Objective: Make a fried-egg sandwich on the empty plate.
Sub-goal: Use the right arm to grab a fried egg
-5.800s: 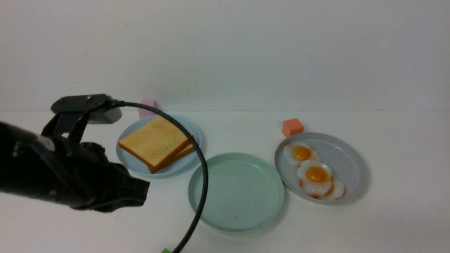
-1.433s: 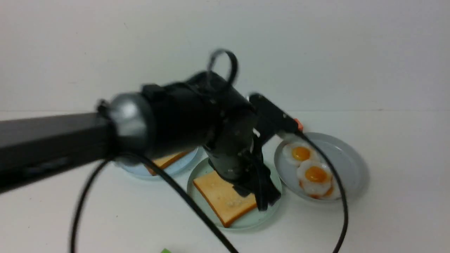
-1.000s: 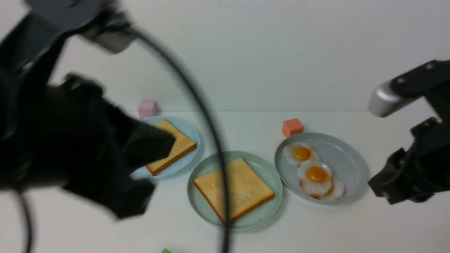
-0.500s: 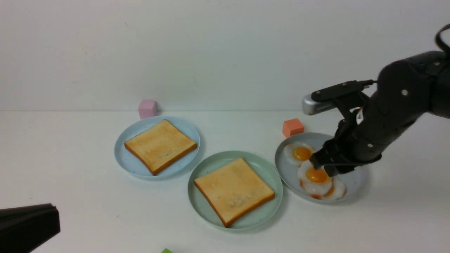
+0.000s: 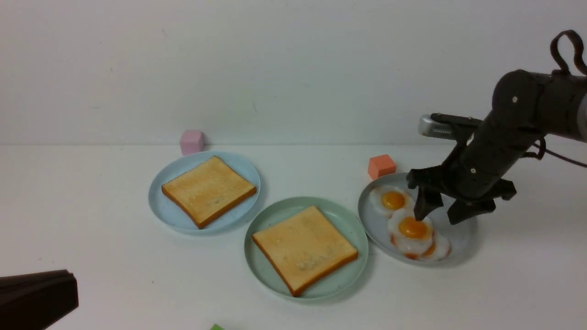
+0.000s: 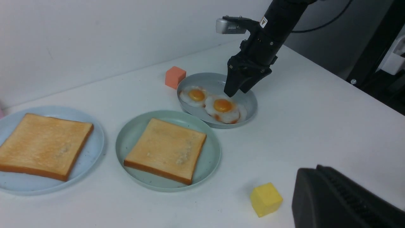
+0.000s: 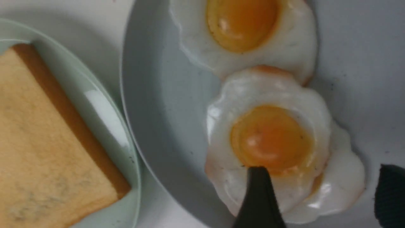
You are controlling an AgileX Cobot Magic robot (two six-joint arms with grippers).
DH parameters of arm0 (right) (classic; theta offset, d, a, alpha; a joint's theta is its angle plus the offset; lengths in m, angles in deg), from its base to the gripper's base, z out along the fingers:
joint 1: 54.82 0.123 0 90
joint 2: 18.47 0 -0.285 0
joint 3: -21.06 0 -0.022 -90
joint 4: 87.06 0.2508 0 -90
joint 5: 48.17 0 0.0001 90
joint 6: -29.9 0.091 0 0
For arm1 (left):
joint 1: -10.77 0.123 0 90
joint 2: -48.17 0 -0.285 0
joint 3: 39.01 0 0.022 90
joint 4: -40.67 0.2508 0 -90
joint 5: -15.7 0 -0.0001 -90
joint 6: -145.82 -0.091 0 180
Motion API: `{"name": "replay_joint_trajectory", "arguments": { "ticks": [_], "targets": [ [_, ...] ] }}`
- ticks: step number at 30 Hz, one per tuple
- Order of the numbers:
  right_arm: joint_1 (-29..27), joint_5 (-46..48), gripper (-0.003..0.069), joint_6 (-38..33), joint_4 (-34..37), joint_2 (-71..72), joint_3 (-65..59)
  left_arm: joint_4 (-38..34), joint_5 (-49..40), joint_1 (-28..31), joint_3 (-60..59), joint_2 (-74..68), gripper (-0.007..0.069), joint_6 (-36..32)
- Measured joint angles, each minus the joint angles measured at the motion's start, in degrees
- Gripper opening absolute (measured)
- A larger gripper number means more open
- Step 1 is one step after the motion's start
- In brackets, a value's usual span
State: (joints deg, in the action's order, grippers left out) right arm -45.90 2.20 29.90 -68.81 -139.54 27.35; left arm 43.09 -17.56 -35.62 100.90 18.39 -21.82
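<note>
A toasted bread slice (image 5: 305,250) lies flat on the mint-green empty plate (image 5: 270,215). A second slice (image 5: 208,190) rests on the light blue plate (image 5: 238,165). Fried eggs overlap on the grey plate (image 5: 458,233): one at the far side (image 5: 393,200), another (image 5: 412,228) on top nearer me. My right gripper (image 5: 438,217) hangs open just above them. In the right wrist view one finger (image 7: 258,196) sits over the top egg (image 7: 272,142) by its yolk, the other finger (image 7: 390,193) beyond the egg's edge. My left gripper (image 6: 311,177) is shut and empty, high at the table's near left.
A pink cube (image 5: 191,141) stands behind the blue plate and an orange cube (image 5: 381,166) behind the grey plate. A yellow cube (image 6: 265,199) lies in front of the mint-green plate. A small green object (image 5: 216,327) pokes in at the front edge.
The left arm left a bread slice on the mint-green plate and drew back to the near left. The right arm swung in over the grey plate and its jaws spread wider.
</note>
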Motion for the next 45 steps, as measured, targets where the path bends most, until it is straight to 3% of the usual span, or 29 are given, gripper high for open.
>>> {"name": "replay_joint_trajectory", "arguments": {
  "ticks": [11, 26, 29, 31, 32, 34, 36, 38, 42, 45],
  "targets": [
    [-0.37, -3.67, 0.0579, -1.45, 4.89, -4.64, 0.11, 0.02, 0.0, 0.0, 0.0, 0.0, -0.0013, 0.05],
    [-0.37, -4.08, 0.0571, -4.86, 8.95, -5.61, 0.62, 0.02, 0.0, 0.0, -0.02, 0.0, -0.0013, 0.05],
    [-0.37, -4.08, 0.0528, -4.86, 8.3, -5.63, 0.66, -0.1, 0.0, 0.0, -0.06, 0.0, -0.0013, 0.05],
    [-0.37, -4.08, 0.0459, -4.86, 7.72, -5.68, 0.66, -0.48, 0.0, 0.0, -0.06, 0.0, -0.0013, 0.07],
    [-0.37, -4.08, 0.0388, -4.86, 7.45, -5.74, 0.66, -0.82, 0.0, 0.0, -0.06, 0.0, -0.0013, 0.07],
    [-0.37, -4.08, 0.0351, -4.86, 7.45, -5.78, 0.66, -1.14, 0.0, 0.0, -0.06, 0.0, -0.0013, 0.07],
    [-0.37, -4.08, 0.0256, -4.65, 6.64, -5.67, 0.83, -1.32, 0.0, 0.0, -0.06, 0.0, -0.0013, 0.07],
    [-0.37, -4.08, 0.0221, -4.58, 6.04, -5.61, 0.88, -1.39, 0.0, 0.0, -0.06, 0.0, -0.0013, 0.07],
    [-0.37, -3.89, 0.0076, -4.47, 3.34, -5.49, 0.98, -2.42, 0.0, 0.0, -0.06, 0.0, -0.0013, 0.07],
    [-0.37, -3.73, 0.0059, -4.41, 2.18, -5.49, 0.98, -2.93, 0.0, 0.0, -0.06, 0.0, -0.0013, 0.07]
  ]
}}
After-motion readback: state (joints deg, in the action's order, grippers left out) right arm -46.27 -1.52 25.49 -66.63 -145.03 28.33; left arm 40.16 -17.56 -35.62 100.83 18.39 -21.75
